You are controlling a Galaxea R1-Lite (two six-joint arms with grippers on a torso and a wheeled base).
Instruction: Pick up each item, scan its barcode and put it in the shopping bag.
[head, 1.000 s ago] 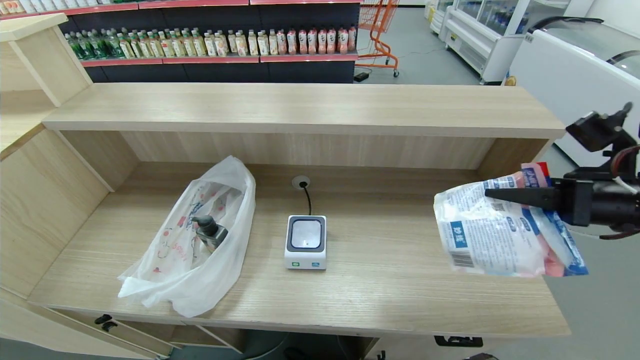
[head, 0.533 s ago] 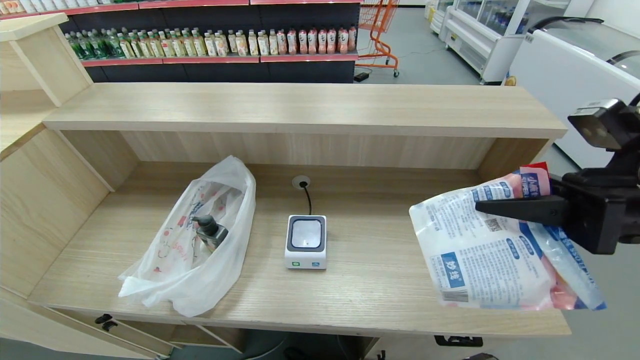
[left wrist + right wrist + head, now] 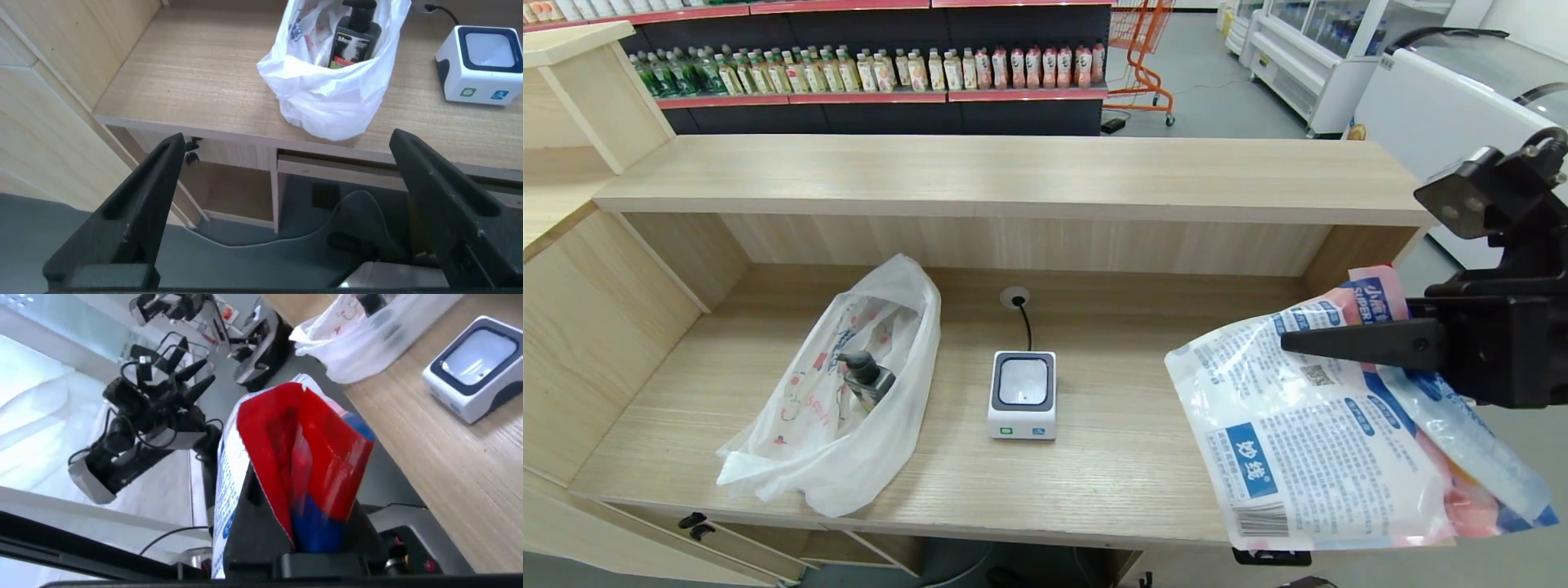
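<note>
Wooden counter beside right gripper clamping packet

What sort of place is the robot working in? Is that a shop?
Most likely a supermarket checkout. Shelves of bottled drinks and freezers stand behind the wooden counter, which carries a barcode scanner and a shopping bag; the right end effector holds a dental floss pack.

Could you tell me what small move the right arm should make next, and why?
Probably carry the packet leftward over the scanner, turning its barcode downward: the right gripper holds it at the right end of the counter, barcode facing up.
</note>
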